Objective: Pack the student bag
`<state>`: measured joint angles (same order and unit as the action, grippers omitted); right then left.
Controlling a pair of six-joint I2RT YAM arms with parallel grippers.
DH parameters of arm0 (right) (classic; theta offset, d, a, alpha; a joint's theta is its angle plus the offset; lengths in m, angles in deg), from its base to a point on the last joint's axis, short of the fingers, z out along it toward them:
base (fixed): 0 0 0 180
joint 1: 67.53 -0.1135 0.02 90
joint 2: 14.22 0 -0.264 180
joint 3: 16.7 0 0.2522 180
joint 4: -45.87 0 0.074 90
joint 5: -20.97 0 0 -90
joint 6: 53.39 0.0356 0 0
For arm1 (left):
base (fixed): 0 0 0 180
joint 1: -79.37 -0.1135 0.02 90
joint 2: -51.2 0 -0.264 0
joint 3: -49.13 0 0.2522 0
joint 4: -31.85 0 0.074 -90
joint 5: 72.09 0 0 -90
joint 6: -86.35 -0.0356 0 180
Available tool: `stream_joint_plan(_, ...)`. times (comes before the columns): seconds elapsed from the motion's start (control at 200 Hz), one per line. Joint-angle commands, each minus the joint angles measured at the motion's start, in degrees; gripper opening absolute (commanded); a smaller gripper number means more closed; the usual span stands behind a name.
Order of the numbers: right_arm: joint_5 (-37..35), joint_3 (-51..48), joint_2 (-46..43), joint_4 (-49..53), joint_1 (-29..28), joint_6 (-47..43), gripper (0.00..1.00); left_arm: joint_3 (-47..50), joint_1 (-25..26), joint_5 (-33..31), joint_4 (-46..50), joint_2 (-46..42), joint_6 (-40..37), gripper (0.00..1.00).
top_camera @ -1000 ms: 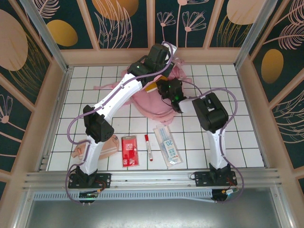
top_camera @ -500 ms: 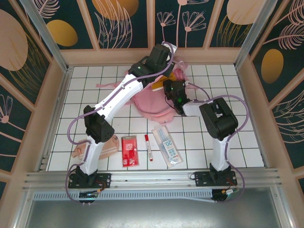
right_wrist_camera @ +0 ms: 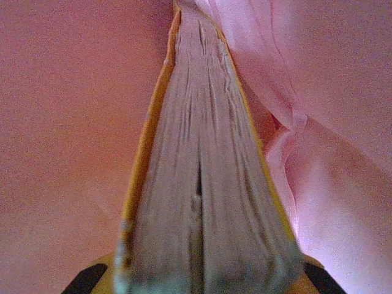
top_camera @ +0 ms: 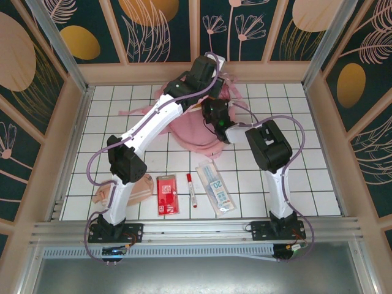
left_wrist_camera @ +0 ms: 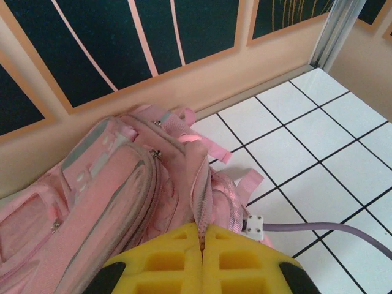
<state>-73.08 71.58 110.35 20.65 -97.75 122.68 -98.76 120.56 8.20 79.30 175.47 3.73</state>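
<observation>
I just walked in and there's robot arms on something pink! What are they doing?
They are packing a pink student bag. The left gripper pinches its fabric, while the right gripper holds a yellow-covered book, apparently inside the bag. A red packet, a marker, a clear packet and a peach pouch lie on the table.

Four things are lying in a row near the front edge of the white-tiled tabletop point(top_camera: 306, 171). From left to right they are a peach pouch point(top_camera: 144, 187), a flat red packet point(top_camera: 166, 194), a red-and-white marker point(top_camera: 192, 189) and a clear packet point(top_camera: 216, 188) marked "20". A yellow-covered book point(right_wrist_camera: 199, 153) is showing its page edges to the right wrist camera. Dark floral wall panels point(top_camera: 165, 30) are enclosing the tabletop.
</observation>
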Motion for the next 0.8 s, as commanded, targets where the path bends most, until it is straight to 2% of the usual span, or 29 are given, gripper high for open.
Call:
stream_joint_plan(0.0, 9.2, 0.2, 0.2, 0.1, 0.2, 2.4, 0.23, -2.8, 0.7, -0.7, -5.8, -1.5, 0.0, 0.0)
stream_joint_plan(0.095, 12.7, -2.7, -3.3, 3.4, 0.9, 0.8, 0.31, -2.7, 0.6, -2.0, -5.7, -1.1, -1.1, 0.0)
stream_joint_plan(0.225, 14.0, -8.4, -11.1, 10.3, 2.6, -2.0, 0.46, -2.0, 0.6, -3.6, -5.5, -0.5, -2.0, 0.0)
stream_joint_plan(0.39, 17.8, -13.6, -21.4, 20.7, 5.5, -6.7, 0.5, 0.3, 0.6, -4.1, -5.3, 0.3, -2.3, 0.0)
stream_joint_plan(0.51, 20.6, -19.1, -30.1, 25.8, 7.6, -11.1, 0.52, 1.6, 0.6, -0.6, -4.6, 0.7, -2.8, 0.0)
stream_joint_plan(0.55, 20.4, -21.0, -33.5, 28.1, 8.3, -13.0, 0.52, 1.4, 0.6, 0.9, -3.7, 0.9, -2.8, 0.16)
stream_joint_plan(0.58, 20.2, -22.5, -36.0, 29.3, 9.0, -14.6, 0.52, 1.2, 0.6, 2.2, -3.0, 1.0, -2.8, 0.22)
stream_joint_plan(0.715, 17.5, -26.0, -46.5, 38.7, 12.3, -23.3, 0.52, 1.7, 0.6, 5.6, -0.7, -0.6, -2.4, 0.27)
stream_joint_plan(0.796, 14.9, -25.5, -51.0, 45.8, 14.1, -29.4, 0.52, 2.3, 0.4, 6.2, 0.6, -2.1, -2.4, 0.36)
